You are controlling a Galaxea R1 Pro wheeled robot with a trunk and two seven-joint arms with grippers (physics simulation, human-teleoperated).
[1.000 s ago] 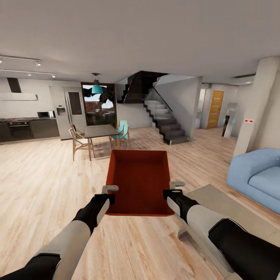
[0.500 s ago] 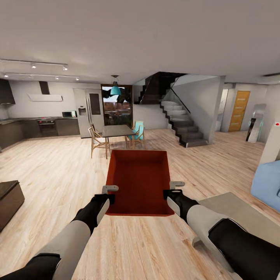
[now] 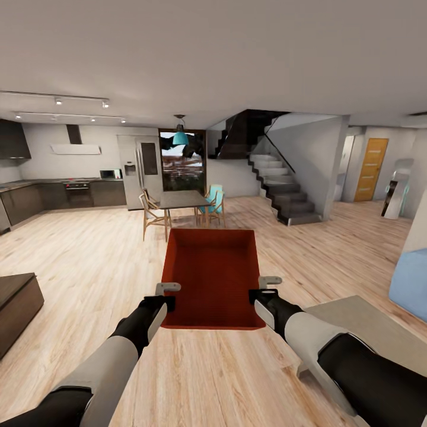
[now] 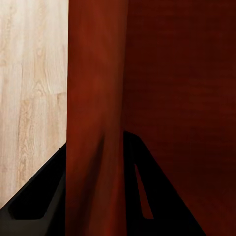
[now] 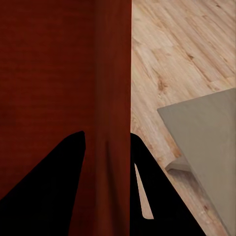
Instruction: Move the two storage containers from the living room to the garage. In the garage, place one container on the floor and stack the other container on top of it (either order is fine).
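Robot in living room, light wood plank floor (image 3: 71, 261). Dark low cabinet (image 3: 15, 305) left of the storage container. Left gripper (image 3: 168, 295) clamped on the container's left wall; in the left wrist view the fingers (image 4: 39, 196) straddle that wall. Storage container (image 3: 213, 276), orange-red, lidless, held level above the floor between both arms. Dining table (image 3: 181, 200) with chairs beyond the container's far end. Right gripper (image 3: 261, 287) pinched on the right wall. Grey low table right of the container; blue sofa (image 3: 410, 284) further right.
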